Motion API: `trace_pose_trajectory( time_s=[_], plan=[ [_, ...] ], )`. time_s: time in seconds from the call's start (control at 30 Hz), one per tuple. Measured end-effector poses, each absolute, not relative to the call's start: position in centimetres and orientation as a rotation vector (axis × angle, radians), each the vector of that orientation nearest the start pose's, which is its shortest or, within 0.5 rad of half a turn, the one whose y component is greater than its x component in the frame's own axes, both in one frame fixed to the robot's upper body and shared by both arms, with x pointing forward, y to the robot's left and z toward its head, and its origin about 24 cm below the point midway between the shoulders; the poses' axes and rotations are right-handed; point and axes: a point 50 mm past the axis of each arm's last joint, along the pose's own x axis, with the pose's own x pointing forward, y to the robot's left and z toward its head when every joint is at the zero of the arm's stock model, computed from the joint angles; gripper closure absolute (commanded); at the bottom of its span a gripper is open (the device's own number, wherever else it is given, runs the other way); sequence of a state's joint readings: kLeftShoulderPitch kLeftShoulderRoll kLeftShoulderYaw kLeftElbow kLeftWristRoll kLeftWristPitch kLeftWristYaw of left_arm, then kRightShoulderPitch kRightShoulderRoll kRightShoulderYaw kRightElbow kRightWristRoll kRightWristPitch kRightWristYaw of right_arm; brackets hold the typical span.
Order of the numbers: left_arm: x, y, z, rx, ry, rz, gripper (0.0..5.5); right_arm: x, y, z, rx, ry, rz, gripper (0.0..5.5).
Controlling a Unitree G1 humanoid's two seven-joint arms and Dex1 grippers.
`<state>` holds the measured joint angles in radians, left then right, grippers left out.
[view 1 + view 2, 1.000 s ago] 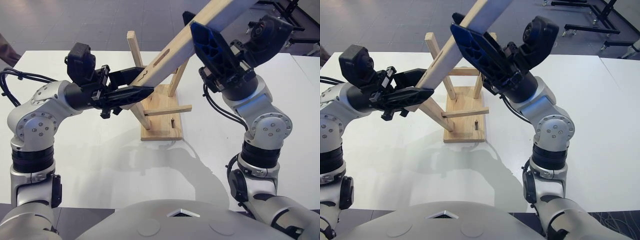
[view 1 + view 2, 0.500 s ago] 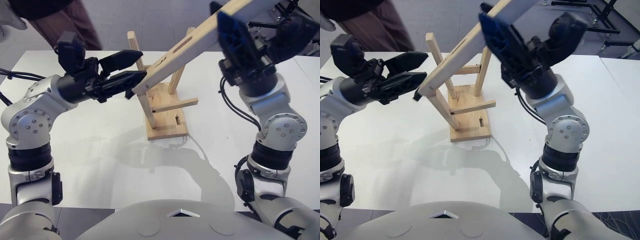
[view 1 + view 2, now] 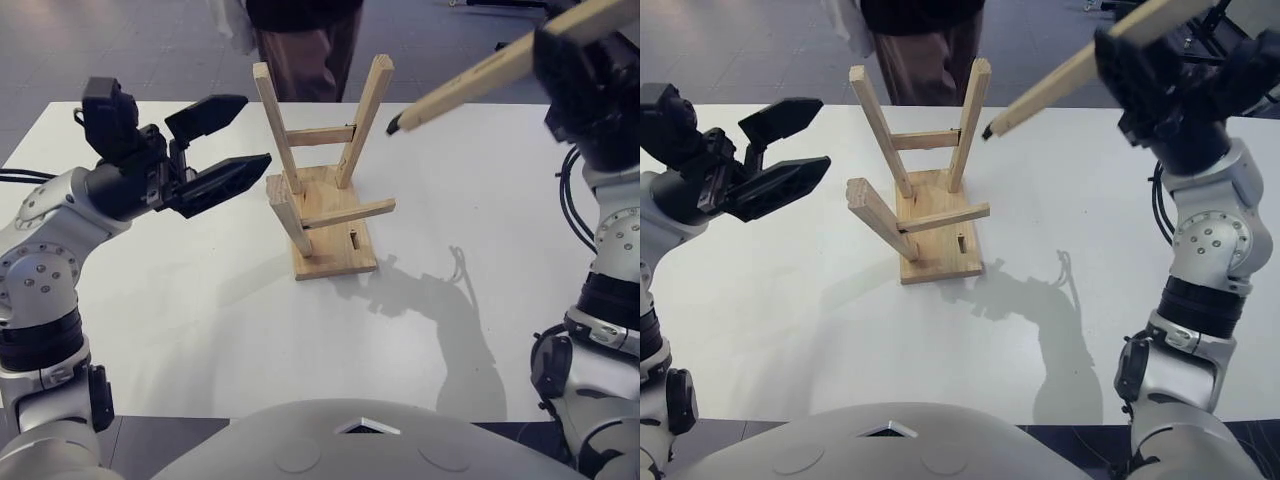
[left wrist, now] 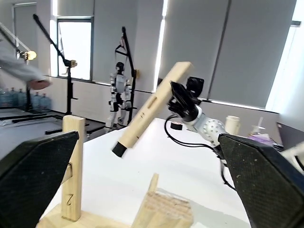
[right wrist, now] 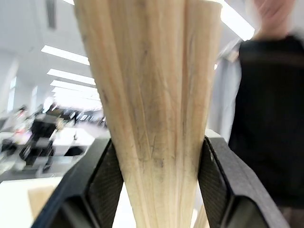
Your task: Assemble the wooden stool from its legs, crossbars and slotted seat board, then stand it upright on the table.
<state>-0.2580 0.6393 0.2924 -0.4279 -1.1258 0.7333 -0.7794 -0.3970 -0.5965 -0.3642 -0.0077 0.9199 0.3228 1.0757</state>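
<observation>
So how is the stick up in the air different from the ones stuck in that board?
The loose leg hangs tilted in the right gripper; the fitted legs stand in the seat board. The loose leg's lower end is dark; the fitted legs' ends are bare. Both are pale wood.

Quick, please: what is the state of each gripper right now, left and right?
Left gripper: open, holding nothing.
Right gripper: shut on the wooden leg, raised above the table.
</observation>
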Motion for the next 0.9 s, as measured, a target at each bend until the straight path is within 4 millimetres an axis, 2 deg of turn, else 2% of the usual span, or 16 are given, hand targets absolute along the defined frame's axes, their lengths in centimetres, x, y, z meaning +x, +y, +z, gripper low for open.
trace_pose_trajectory(
  time_s=[0.17,0.33,0.77,0.9],
  plan=[
    [23.2,19.6,20.6,-0.294,-0.138,-1.099,0.10,27.2,-23.5,16.3,0.203,-0.313,1.189,3.45],
    [23.6,20.3,20.2,-0.312,-0.137,-1.056,0.10,27.1,-22.4,13.0,0.245,-0.199,1.300,3.45],
    [23.8,20.8,19.4,-0.319,-0.120,-1.017,0.10,26.5,-21.7,12.4,0.240,-0.146,1.415,3.45],
    [24.0,20.7,19.1,-0.325,-0.112,-1.012,0.10,27.0,-21.7,12.5,0.239,-0.123,1.421,3.45]
  ],
)
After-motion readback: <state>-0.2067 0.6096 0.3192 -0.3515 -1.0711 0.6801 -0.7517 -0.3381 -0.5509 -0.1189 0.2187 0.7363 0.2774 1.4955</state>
